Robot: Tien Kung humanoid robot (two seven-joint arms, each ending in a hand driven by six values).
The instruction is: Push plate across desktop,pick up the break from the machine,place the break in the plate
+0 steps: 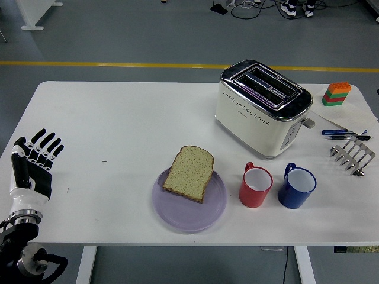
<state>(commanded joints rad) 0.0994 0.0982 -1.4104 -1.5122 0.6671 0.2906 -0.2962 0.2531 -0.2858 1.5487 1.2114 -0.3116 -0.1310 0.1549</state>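
One slice of bread [189, 173] lies on our lilac plate [189, 210] near the table's [118, 118] front edge, just left of the red mug [256, 186], while our left hand [32, 165] rests at the left edge, fingers spread, holding nothing.

The table's [118, 118] left half lies bare — a wide lane from the left hand [32, 168] to the plate [189, 207]. On the right, the toaster [263, 106], red cup [256, 186] and blue cup [297, 187] crowd the approach — the gap between the cups looks narrow. A rack [353, 154], pens [343, 134] and blocks [336, 94] line the right edge.
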